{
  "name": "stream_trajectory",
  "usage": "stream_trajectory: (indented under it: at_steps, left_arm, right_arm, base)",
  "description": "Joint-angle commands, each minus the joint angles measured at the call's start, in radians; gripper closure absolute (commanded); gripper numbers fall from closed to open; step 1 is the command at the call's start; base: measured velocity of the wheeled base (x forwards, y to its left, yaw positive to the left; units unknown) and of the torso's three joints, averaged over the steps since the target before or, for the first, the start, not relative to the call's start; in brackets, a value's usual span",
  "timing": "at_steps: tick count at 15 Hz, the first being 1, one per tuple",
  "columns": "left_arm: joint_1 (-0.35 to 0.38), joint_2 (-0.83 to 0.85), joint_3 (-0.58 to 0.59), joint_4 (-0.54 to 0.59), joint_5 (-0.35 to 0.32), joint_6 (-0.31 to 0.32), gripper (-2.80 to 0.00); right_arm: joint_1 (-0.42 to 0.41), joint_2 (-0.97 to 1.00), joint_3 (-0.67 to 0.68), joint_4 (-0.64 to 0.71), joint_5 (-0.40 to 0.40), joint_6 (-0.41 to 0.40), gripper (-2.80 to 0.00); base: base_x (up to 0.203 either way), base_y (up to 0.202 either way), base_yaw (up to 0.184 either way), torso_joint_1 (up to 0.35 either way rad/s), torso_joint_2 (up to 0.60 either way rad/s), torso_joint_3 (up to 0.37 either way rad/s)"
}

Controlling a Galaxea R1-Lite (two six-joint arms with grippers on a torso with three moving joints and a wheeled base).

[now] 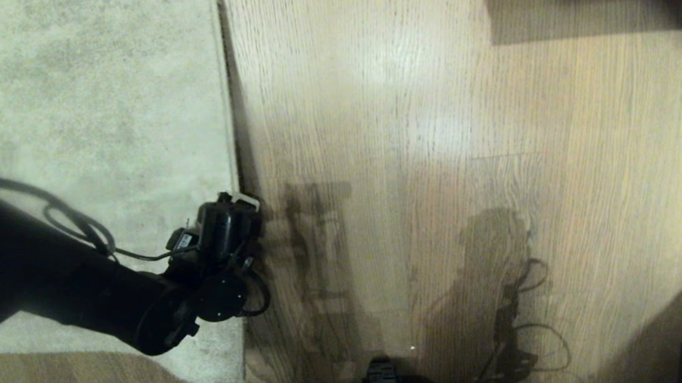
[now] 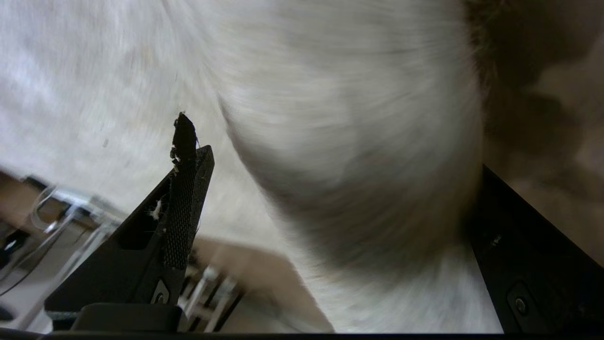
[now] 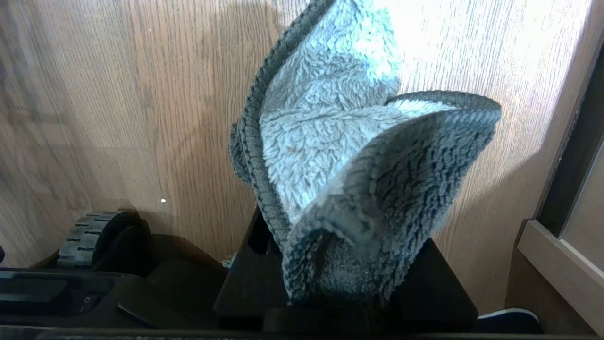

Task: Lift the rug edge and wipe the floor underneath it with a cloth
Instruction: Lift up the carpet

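the floor (image 1: pixel 431 121) is bare wood plank with a sheen, wide open on the side of the rug border away from the rug and reaching to a dark furniture edge at the far corner. the rug (image 1: pixel 87 112) is the biggest thing here, pale short pile, lying flat except for a raised fold of its edge between the left fingers, its long border running straight away from the robot and its near corner just behind the left arm.

the rug edge (image 1: pixel 234 162) looks limp but the rug is large, so i judge only a short strip will fold up while the rest drags; best taken right at the border, near the corner where less weight hangs on it. the left gripper (image 1: pixel 246 204) hovers at that border, jaws spread wide, holding nothing; in its wrist view the pile (image 2: pixel 339 141) fills the gap between the fingers (image 2: pixel 184 212).

the cloth (image 3: pixel 349 179) is small, fluffy, light and floppy, pinched by its bunched end in the right gripper (image 3: pixel 339 283), jaws narrow on it, the loose part flopping beyond the tips above bare floor. it should slide easily on the smooth planks.
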Motion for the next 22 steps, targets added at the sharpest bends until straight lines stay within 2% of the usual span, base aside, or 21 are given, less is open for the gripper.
stream_trajectory:
  at_steps: [1, 6, 9, 11, 14, 16, 19, 22]
  left_arm:
    - [0.000, -0.045, 0.050, -0.006, 0.005, 0.002, -2.80]
    - [-0.004, -0.094, 0.108, -0.003, 0.006, 0.015, -2.80]
    - [0.014, -0.129, 0.096, -0.007, 0.005, 0.108, -2.80]
    - [0.030, -0.142, 0.096, -0.009, 0.004, 0.140, -2.80]
    - [0.054, -0.160, 0.097, -0.009, 0.004, 0.143, -2.80]
    - [0.064, -0.177, 0.103, -0.012, 0.004, 0.172, -2.80]
    - [0.051, -0.177, 0.102, -0.013, 0.011, 0.177, -2.80]
    - [0.011, -0.168, 0.107, -0.013, 0.073, 0.161, -2.80]
  right_arm:
    - [0.000, 0.002, 0.000, -0.001, 0.001, 0.000, 0.00]
    - [0.000, 0.002, 0.000, -0.001, 0.001, 0.000, 0.00]
    - [0.000, 0.002, 0.000, -0.001, 0.001, 0.000, 0.00]
    - [0.000, 0.002, 0.000, -0.001, 0.001, 0.000, 0.00]
    - [0.000, 0.002, 0.000, -0.001, 0.001, 0.000, 0.00]
    - [0.000, 0.001, 0.000, -0.001, 0.001, 0.000, 0.00]
    - [0.000, 0.002, 0.000, -0.001, 0.001, 0.000, 0.00]
    - [0.000, 0.002, 0.000, -0.001, 0.001, 0.000, 0.00]
  base:
    - [0.000, 0.000, 0.000, 0.000, 0.00, 0.000]
    - [0.000, 0.000, 0.000, 0.000, 0.00, 0.000]
    - [0.000, 0.000, 0.000, 0.000, 0.00, 0.000]
    - [0.000, 0.000, 0.000, 0.000, 0.00, 0.000]
    - [0.000, 0.000, 0.000, 0.000, 0.00, 0.000]
    - [0.000, 0.000, 0.000, 0.000, 0.00, 0.000]
    - [0.000, 0.000, 0.000, 0.000, 0.00, 0.000]
    - [0.000, 0.000, 0.000, 0.000, 0.00, 0.000]
